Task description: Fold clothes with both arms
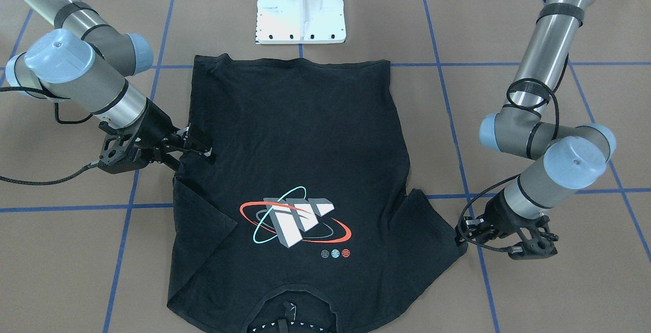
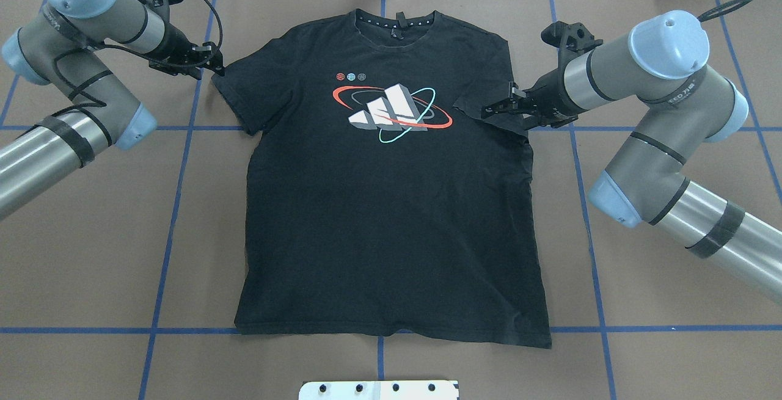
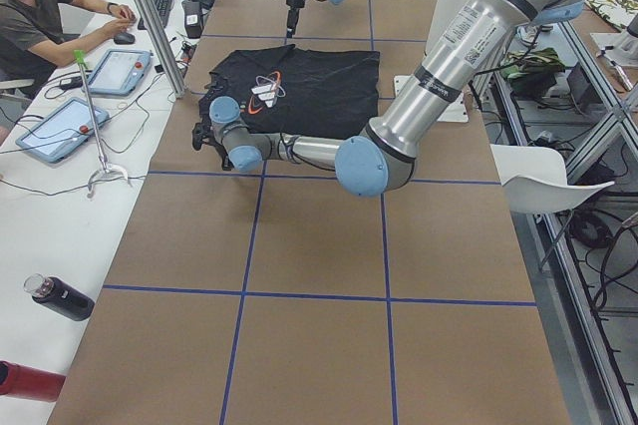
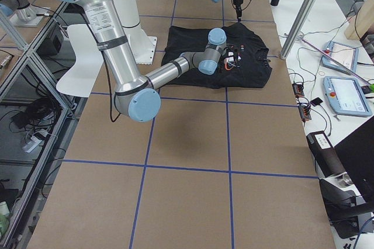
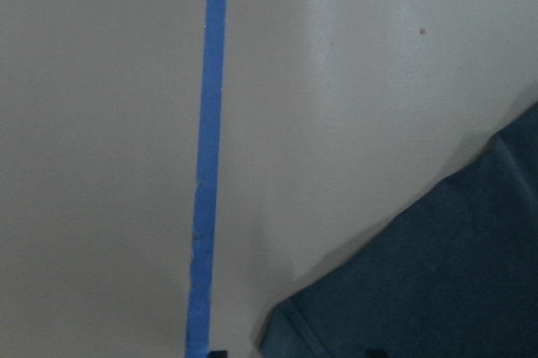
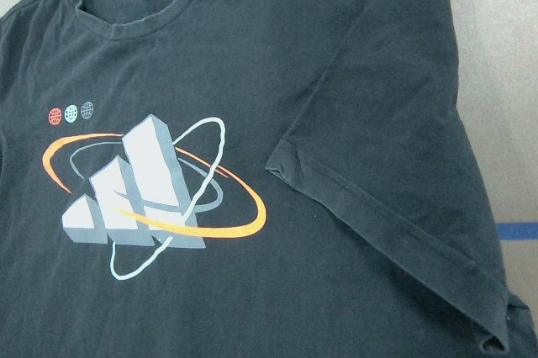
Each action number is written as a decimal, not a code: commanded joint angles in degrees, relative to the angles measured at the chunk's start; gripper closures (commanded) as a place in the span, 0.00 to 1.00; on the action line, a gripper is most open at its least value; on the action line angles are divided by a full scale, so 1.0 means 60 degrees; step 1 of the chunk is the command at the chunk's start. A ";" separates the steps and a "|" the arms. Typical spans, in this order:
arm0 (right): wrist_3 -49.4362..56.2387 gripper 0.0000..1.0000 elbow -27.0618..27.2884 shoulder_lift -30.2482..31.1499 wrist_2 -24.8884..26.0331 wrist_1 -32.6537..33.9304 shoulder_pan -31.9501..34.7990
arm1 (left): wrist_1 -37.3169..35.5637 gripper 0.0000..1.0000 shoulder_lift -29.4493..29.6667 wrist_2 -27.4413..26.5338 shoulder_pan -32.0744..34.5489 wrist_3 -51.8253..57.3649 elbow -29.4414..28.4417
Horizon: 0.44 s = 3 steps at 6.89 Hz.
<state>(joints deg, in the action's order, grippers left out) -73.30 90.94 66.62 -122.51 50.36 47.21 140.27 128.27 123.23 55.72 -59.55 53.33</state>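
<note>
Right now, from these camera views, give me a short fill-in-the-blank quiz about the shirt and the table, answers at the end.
1. The black T-shirt lies with its graphic facing ___.
2. The sleeve folded onto the shirt's chest is on the robot's ___ side.
3. Beside the graphic sit ___ small dots.
4. The tape lines on the table are ___.
Missing words: up; right; three; blue.

I see a table (image 3: 309,235) papered brown with blue tape lines (image 3: 299,294). Along one side runs a white bench (image 3: 60,235) with tablets (image 3: 120,71), bottles (image 3: 60,297) and a seated person (image 3: 35,16); opposite, a white chair (image 3: 543,191) and cables (image 3: 603,245) on the floor (image 3: 588,365)
</note>
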 commanded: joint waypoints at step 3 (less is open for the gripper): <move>0.0014 0.00 -0.0055 0.0000 0.0072 0.0000 -0.0002 | 0.0058 0.52 0.0081 -0.0177 -0.0087 -0.0021 -0.0201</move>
<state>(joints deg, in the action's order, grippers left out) -73.28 90.70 66.59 -122.14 50.36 47.20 140.43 128.68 122.33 55.28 -59.67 52.60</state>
